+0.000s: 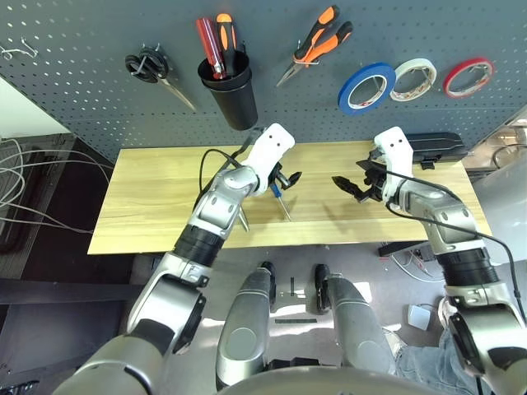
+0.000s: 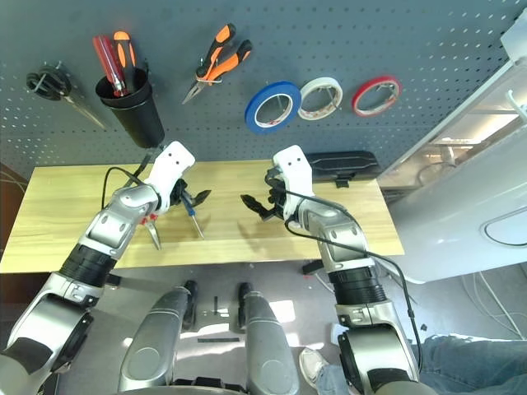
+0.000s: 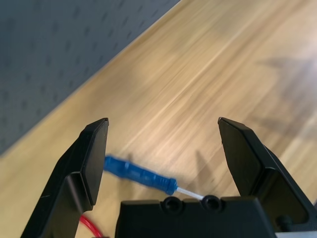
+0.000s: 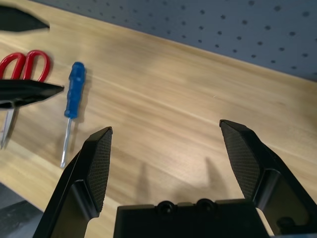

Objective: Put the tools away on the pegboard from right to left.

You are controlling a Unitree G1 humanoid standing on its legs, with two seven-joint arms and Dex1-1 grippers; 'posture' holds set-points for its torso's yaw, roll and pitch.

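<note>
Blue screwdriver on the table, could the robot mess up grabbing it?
Maybe. The blue screwdriver is thin and lies flat, so the open left hand might slip off it. The red scissors lie right beside it and could get bumped or pinched too.

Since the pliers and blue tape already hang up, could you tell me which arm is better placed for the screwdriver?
Left: its open gripper hovers right over the blue-handled screwdriver; the right gripper stands farther off.
</note>
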